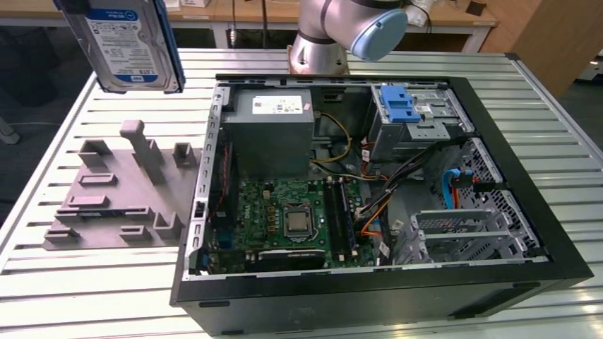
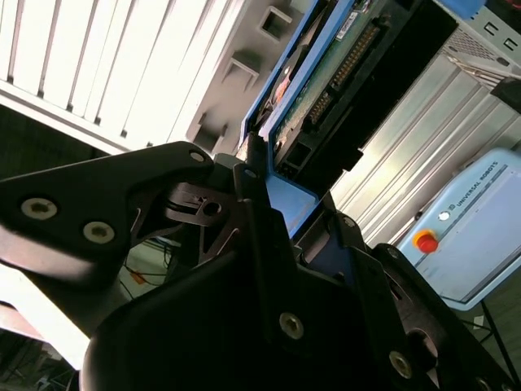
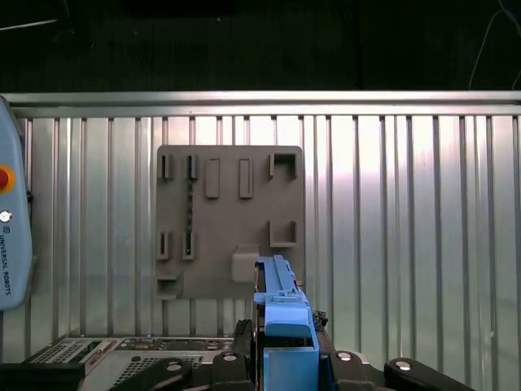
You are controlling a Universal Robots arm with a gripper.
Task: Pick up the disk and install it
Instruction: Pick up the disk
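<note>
The gripper [image 3: 285, 330] is closed on the disk [image 1: 127, 42], with its fingers [image 2: 254, 204] clamped against either side of the blue carrier, as seen in both wrist views. The disk hangs upright, label outward, clear of the table [image 1: 113, 282], over the far corner at the exterior view's left. Beneath it, the grey fixture plate [image 1: 113, 205] lies on the table just beside the open computer case [image 1: 377, 296].

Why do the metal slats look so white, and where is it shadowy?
In the second wrist view glare washes out the slatted table, and the pincer holding the disk is dark; in the exterior view the computer case is shaded inside.
</note>
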